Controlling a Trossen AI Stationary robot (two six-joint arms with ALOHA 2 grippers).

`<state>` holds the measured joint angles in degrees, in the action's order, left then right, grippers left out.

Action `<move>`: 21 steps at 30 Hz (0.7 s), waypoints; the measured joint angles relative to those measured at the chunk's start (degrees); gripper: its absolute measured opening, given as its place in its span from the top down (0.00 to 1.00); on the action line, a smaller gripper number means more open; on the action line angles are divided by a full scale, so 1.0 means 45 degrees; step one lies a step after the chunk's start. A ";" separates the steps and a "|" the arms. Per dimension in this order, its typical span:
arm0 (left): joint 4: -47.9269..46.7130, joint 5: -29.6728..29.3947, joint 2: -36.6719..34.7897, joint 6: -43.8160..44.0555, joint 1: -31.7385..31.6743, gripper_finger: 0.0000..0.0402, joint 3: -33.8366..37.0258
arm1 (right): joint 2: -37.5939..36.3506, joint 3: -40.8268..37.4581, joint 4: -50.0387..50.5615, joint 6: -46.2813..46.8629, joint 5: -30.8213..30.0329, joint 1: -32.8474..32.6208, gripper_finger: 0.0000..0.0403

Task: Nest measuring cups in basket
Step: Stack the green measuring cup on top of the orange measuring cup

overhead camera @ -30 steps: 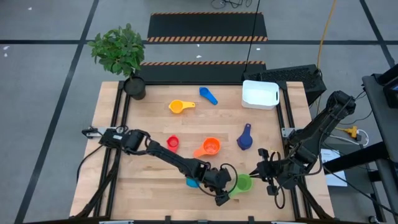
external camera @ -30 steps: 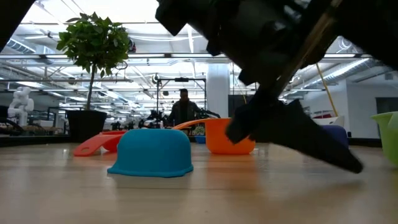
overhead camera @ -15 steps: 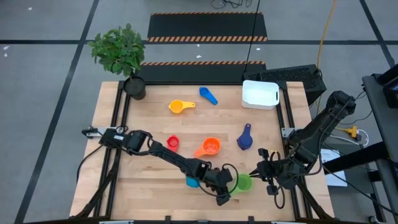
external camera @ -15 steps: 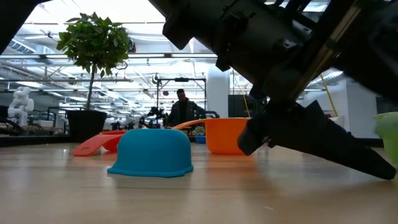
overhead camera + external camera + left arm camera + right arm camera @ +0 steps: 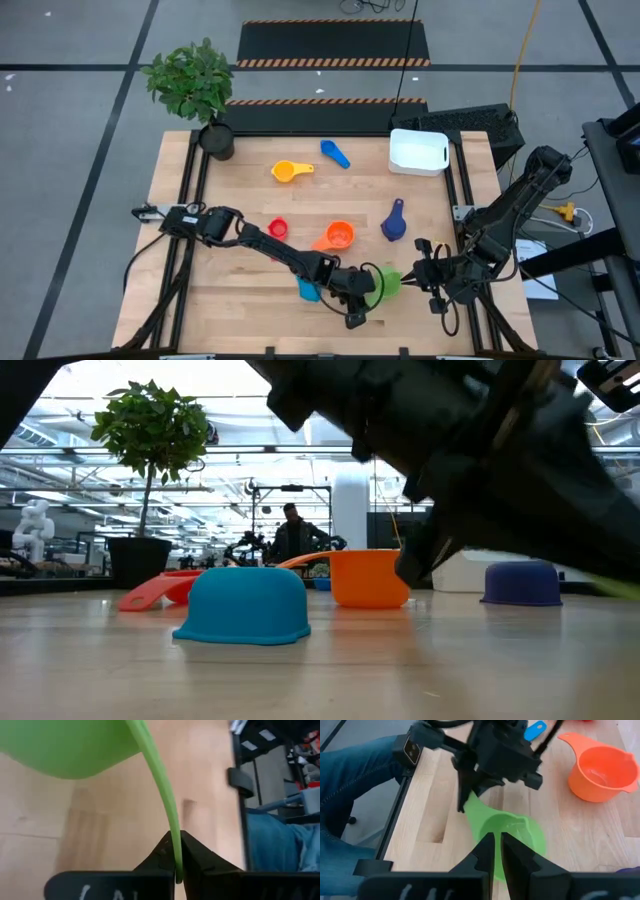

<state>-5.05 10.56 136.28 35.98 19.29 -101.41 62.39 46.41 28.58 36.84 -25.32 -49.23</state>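
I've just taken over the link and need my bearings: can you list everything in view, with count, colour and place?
Measuring cups: seven, all outside the basket.
- yellow, far middle
- mid blue, far middle
- red, left of centre
- orange, centre
- navy, right of centre, upside down
- light blue, near edge, upside down
- green, near edge, handle pinched by the left gripper
Basket: one, white, far right corner.
Potted plant: one, green in a dark pot, far left corner.
People: two, one in the room behind, one at the near edge.
Left gripper: shut on the green cup's handle.
Right gripper: shut, beside the green cup.

Basket (image 5: pixel 418 152) sits at the table's (image 5: pixel 240 300) far right corner.
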 joint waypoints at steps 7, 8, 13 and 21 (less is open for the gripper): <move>-0.2261 -0.1125 -0.1293 -0.0787 0.0371 0.99 0.0010 | -0.0030 -0.0015 0.0063 -0.0127 -0.0923 0.0003 0.94; -0.2747 -0.1371 -0.1541 -0.0939 0.0479 0.99 0.0010 | -0.0077 -0.0016 0.0033 -0.0215 -0.1493 0.0005 0.94; -0.4448 -0.2691 -0.2554 -0.2389 0.1290 0.99 0.0010 | -0.0497 -0.0019 -0.0598 -0.0254 -0.3027 0.0039 0.89; -0.4614 -0.3998 -0.2888 -0.5948 0.2651 0.99 -0.0015 | -0.0393 -0.0561 -0.3463 -0.1403 -0.1395 -0.0077 0.69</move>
<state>-25.82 -7.44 123.28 9.21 31.22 -101.47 60.62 43.89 12.99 30.53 -31.60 -49.58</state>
